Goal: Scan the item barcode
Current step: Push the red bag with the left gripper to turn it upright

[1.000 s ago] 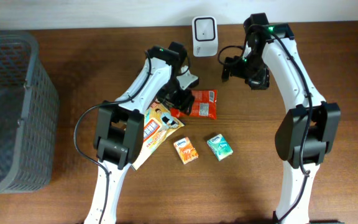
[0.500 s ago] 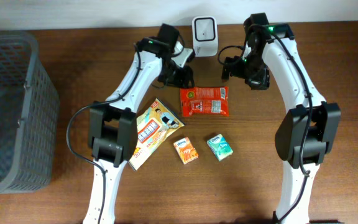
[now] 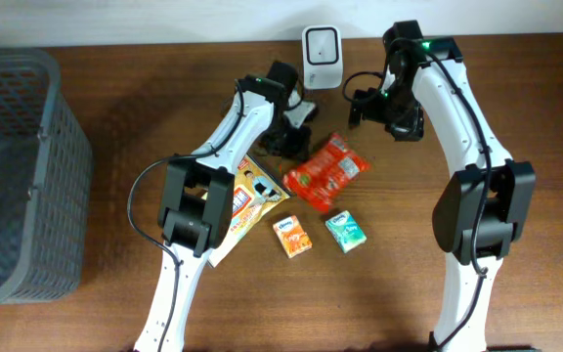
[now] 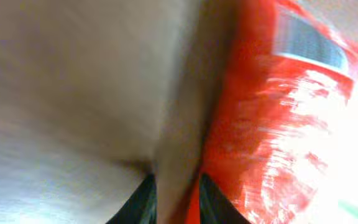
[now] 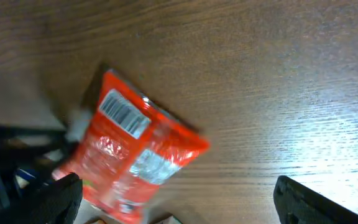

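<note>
The red snack packet (image 3: 327, 171) lies slanted in the middle of the table, below the white barcode scanner (image 3: 321, 46). My left gripper (image 3: 286, 142) is at the packet's upper left edge. In the left wrist view its fingers (image 4: 143, 200) stand close together around (image 4: 178, 182), with a sliver of the red packet (image 4: 272, 124) beside the right finger. I cannot tell whether they pinch it. The packet's barcode (image 5: 124, 114) faces the right wrist camera. My right gripper (image 3: 362, 106) hovers to the right of the scanner, wide open (image 5: 176, 180) and holding nothing.
A grey mesh basket (image 3: 66, 127) stands at the left edge. A yellow snack pack (image 3: 242, 200) lies under the left arm. An orange tissue pack (image 3: 291, 238) and a green one (image 3: 345, 231) lie in front of the red packet.
The left gripper rose toward the scanner, then came back down to the packet's edge while its jaws narrowed. The red packet turned and slid to the lower right. The right arm stayed still.
</note>
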Robot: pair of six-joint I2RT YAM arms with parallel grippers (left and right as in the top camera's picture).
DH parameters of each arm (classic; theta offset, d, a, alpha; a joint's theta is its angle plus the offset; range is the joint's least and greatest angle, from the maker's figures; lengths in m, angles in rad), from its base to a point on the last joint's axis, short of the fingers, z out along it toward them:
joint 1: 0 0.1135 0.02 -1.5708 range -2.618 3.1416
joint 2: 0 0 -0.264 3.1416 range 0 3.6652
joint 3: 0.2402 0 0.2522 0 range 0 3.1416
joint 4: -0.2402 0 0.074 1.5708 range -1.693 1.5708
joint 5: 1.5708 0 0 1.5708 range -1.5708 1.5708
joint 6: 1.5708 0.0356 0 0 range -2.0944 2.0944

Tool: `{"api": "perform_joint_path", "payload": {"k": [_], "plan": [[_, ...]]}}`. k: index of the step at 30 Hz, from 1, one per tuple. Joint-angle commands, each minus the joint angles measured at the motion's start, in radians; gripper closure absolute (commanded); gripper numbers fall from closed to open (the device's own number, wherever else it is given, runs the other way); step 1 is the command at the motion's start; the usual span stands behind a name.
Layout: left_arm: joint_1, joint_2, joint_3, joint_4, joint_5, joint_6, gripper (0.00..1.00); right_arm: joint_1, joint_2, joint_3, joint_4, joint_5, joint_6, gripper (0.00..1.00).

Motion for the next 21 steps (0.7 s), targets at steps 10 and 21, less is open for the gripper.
{"api": "perform_joint_path", "payload": {"k": [10, 21], "plan": [[0.098, 0.032, 0.199, -0.191, 0.272, 0.002, 0.4, -0.004, -0.016, 0.014, -0.001, 0.012, -0.006, 0.02], [0.033, 0.035, 0.197, -0.195, -0.232, -0.13, 0.01, -0.004, -0.016, 0.014, -0.001, 0.012, -0.006, 0.02]]}}
